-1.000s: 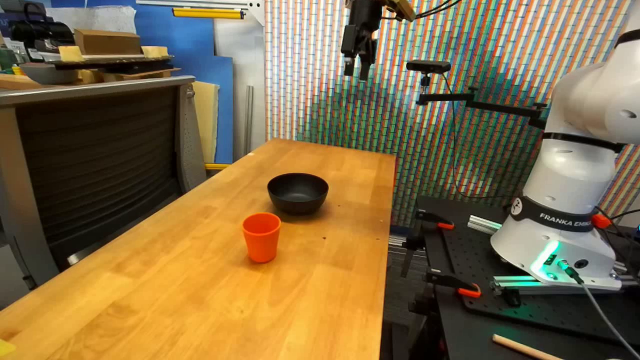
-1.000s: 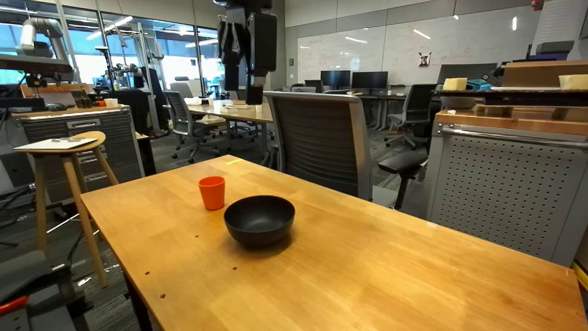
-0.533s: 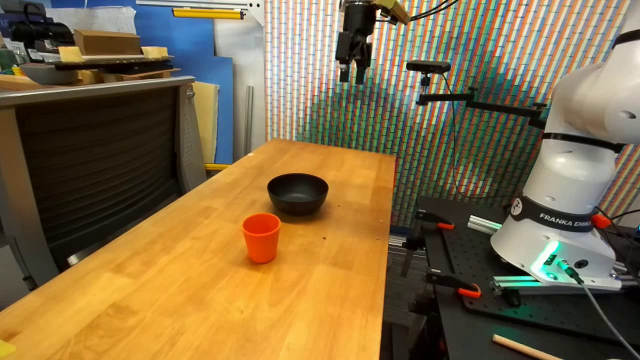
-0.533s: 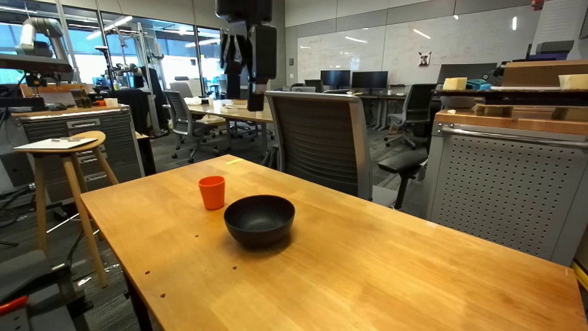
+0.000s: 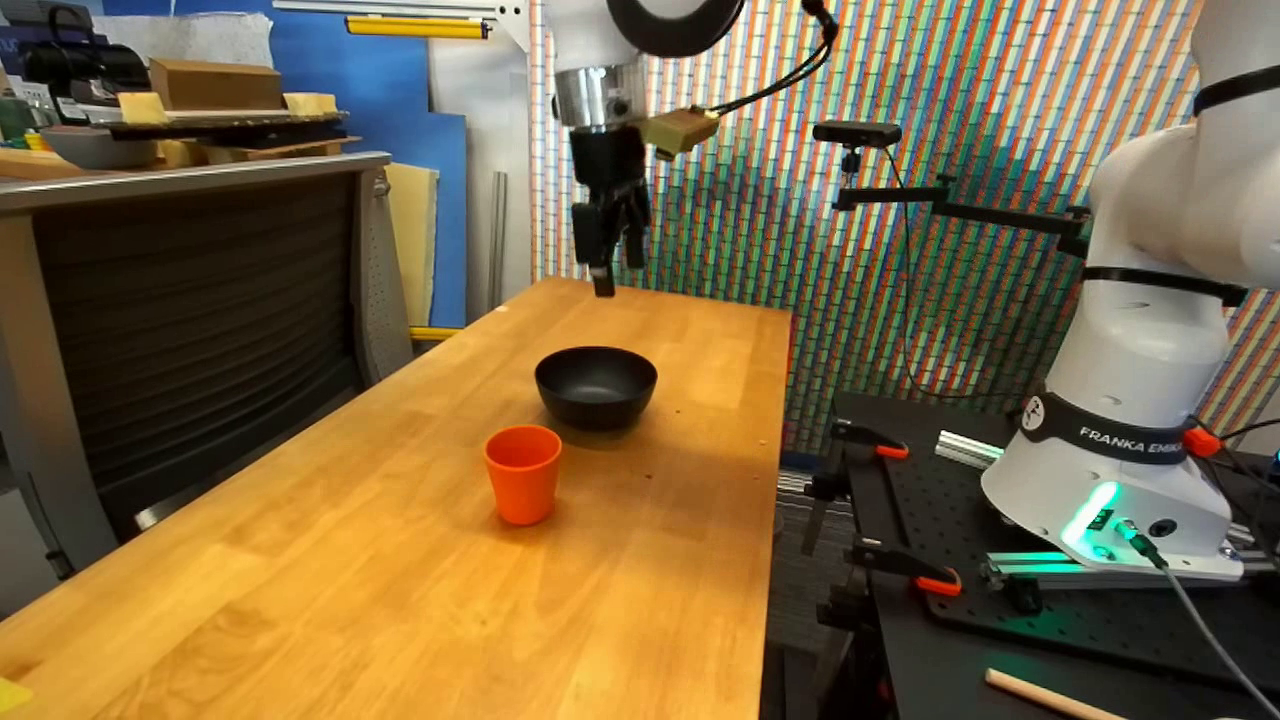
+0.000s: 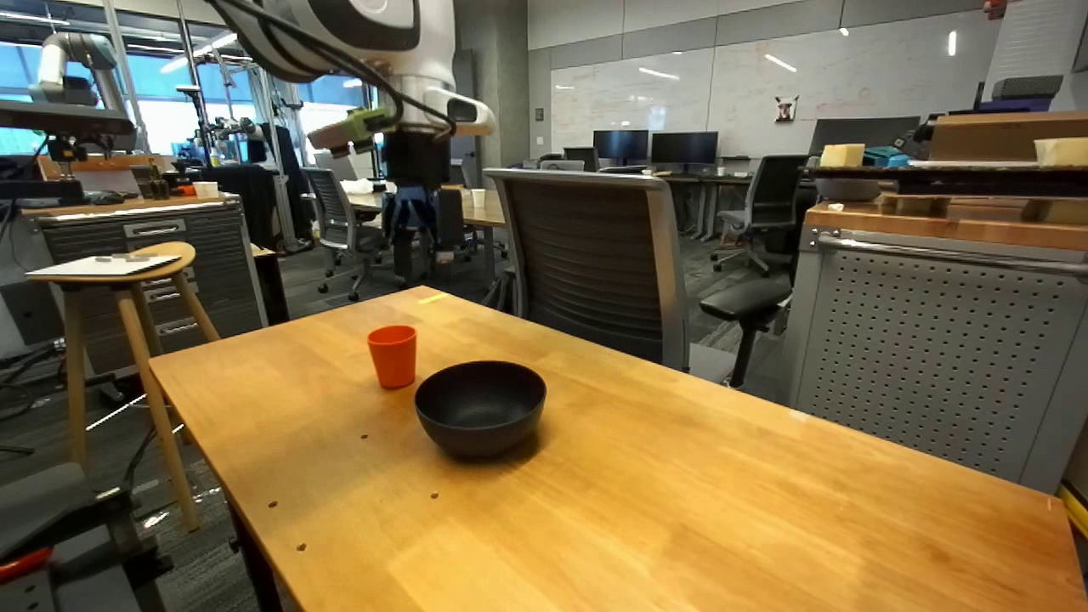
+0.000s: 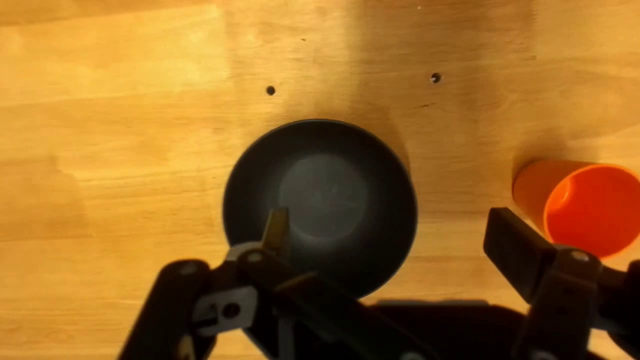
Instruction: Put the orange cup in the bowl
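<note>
Cup [image 5: 523, 480] upright on the desk [image 5: 400, 600], near the bowl [image 5: 596, 392], gap between them. Bowl upright too, nothing in it. Gripper [image 5: 619, 270] hangs in the air well above both, jaws wide apart, holding nothing. My read: approach stage, neither grasp nor placing done. Remaining: line up on the cup, come down, grip, lift, carry over, lower in, let go.

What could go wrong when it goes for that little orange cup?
The gripper is open, and in the wrist view one finger overlaps the black bowl, so descending straight from here might hit it. The orange cup narrows toward its base, so a sideways nudge could tip it. With the bowl close by, reaching in might also bump that.
</note>
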